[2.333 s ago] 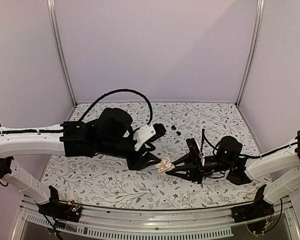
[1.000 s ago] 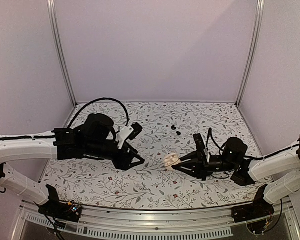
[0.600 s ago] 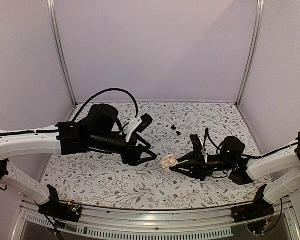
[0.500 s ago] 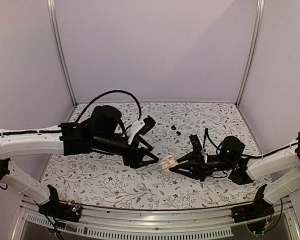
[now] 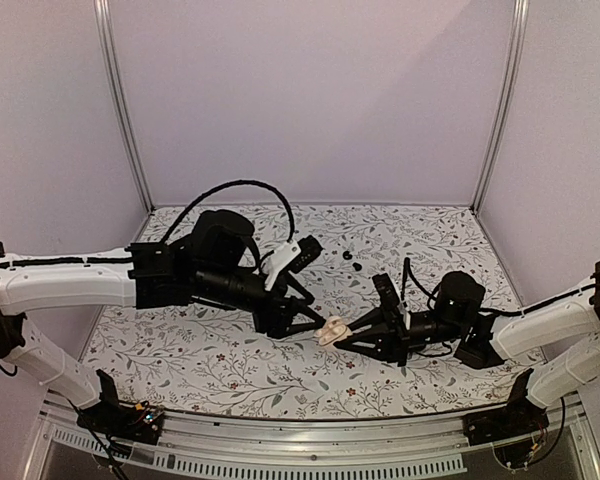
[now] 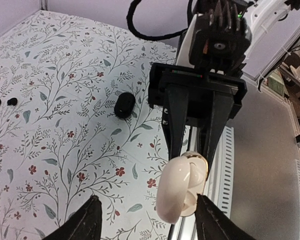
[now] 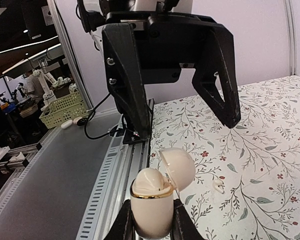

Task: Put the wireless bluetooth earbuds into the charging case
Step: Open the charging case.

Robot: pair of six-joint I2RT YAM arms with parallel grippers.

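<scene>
My right gripper (image 7: 151, 221) is shut on a cream charging case (image 7: 151, 205), held upright above the table with its lid (image 7: 178, 167) hinged open and a cream rounded piece in its well. From above, the case (image 5: 330, 330) hangs between the two arms. My left gripper (image 5: 310, 322) faces it, open, with its fingers spread wide; in the left wrist view the case (image 6: 182, 187) sits close to that gripper's right-hand finger (image 6: 210, 220), apparently not touched. The two tiny black earbuds (image 5: 347, 256) (image 5: 357, 267) lie on the floral table, far from both grippers.
A black oval case (image 6: 124, 105) lies on the floral cloth beside the right arm. A small white bud (image 7: 218, 186) lies on the cloth below the left gripper. The metal rail of the table's near edge (image 7: 125, 165) runs well below the held case.
The left arm has swung right and forward until its open fingers stand at the case. The right gripper has shifted slightly left with the case; its lid stays open.
</scene>
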